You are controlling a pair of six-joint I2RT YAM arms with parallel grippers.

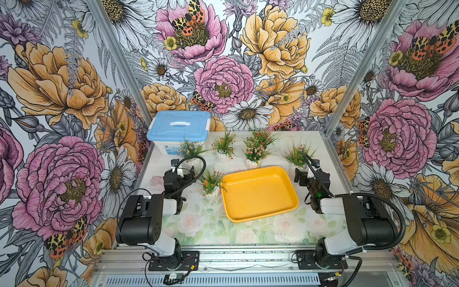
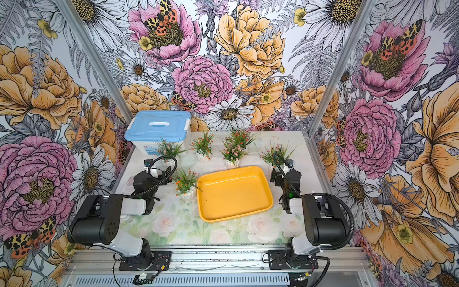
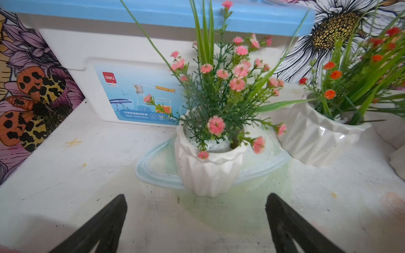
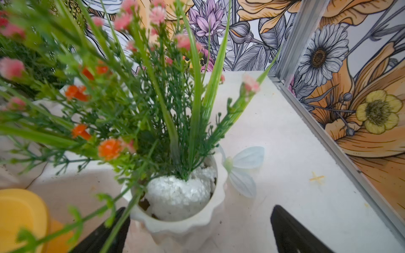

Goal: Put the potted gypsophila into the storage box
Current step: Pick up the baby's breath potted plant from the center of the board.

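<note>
Gypsophila pots [image 1: 252,162], six in all, stood upright on the table [image 1: 248,233], and none was in the yellow tray [image 1: 259,196], which lay bare between the two arms with its long side running from one arm toward the other. The left gripper [image 3: 196,198] was spread wide and held nothing. The pink-flowered pot [image 3: 210,168] stood straight ahead of it, centred on the gap but just beyond the fingertips, with the blue-lidded bin [image 3: 135,65] close behind and a neighbouring pot [image 3: 322,135] just beside. The right gripper [image 4: 199,208] was spread wide too, and the pink-and-orange pot [image 4: 182,230] sat inside its mouth, close to one finger and apart from the other, with no squeeze on it. That pot stood just off the tray's far right corner, so the right arm looked better placed for the first pick: close low on the ribbed wall, under the sprigs, lift, and carry leftward over the low rim. Both top views showed all six pots and the bare tray but not how the jaws stood. Only the wrist views showed each pot against the fingers, and the right one caught a corner of the tray.
</note>
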